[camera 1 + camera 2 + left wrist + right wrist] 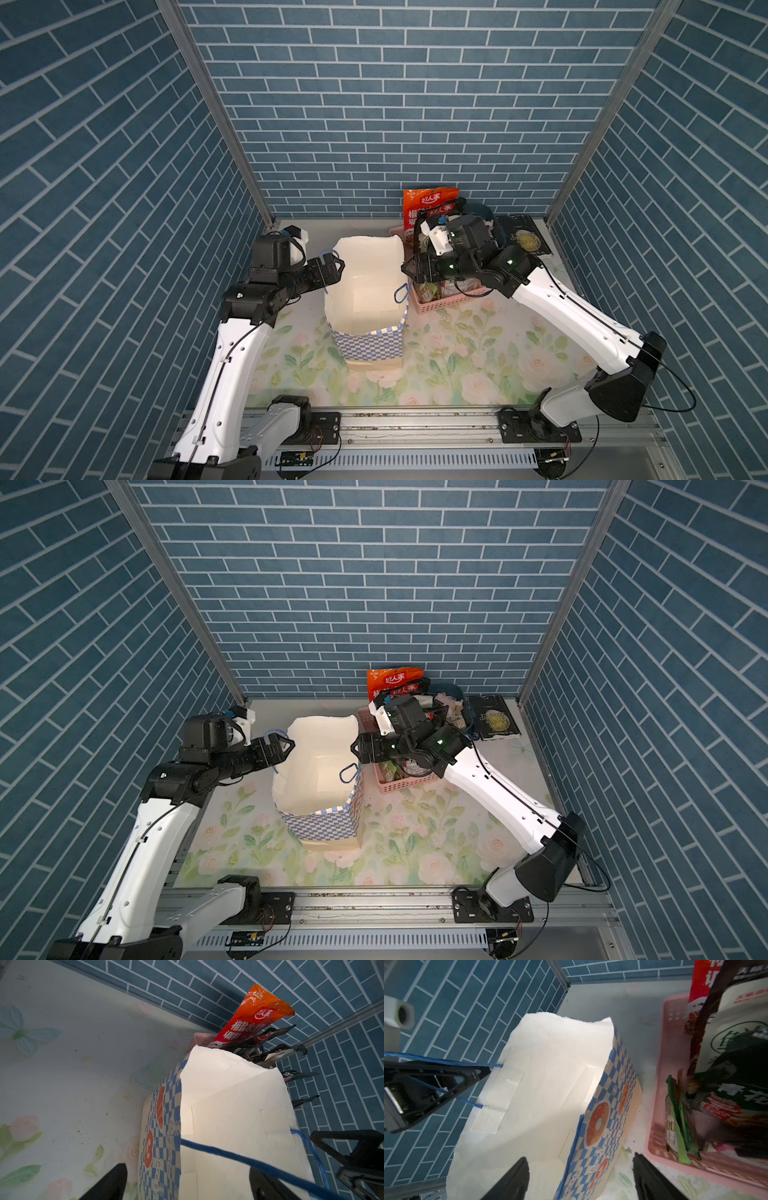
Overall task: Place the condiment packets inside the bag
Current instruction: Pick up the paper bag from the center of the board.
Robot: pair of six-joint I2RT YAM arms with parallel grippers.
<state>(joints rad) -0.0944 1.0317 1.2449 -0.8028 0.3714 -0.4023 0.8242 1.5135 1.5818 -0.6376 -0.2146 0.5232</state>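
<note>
Blue brick-pattern walls (374, 104) close in three sides of a table spread with a pale floral cover (457, 365). Standing upright at the middle of it is the bag (370, 347), blue-and-white checkered outside, its mouth wide and its white inside facing up in both top views (324, 825). The left gripper (338, 266) hangs at the bag's left rim with its jaws released and spread wide. The left blue cord handle (228, 1154) trails loosely across them, pinched by neither finger, and the right wrist view shows the same cord (446, 1061) running along and through that open gripper. The right gripper (405, 268) sits at the bag's right rim, just above the right cord handle (401, 293). Its jaws are also parted and grasp nothing, and from its own camera the fingers (512, 1178) stand either side of the checkered right wall. The condiment packets (726, 1043) are all outside the bag, standing on edge in a pink perforated basket (440, 303) just to its right and partly under the right arm. An orange-red packet (430, 203) rises tallest at the far end against the back wall, black ones (270, 1036) lean beside it, and a green one (679, 1126) stands at the near end. A black book (525, 239) lies flat at the far right, beyond the basket.
</note>
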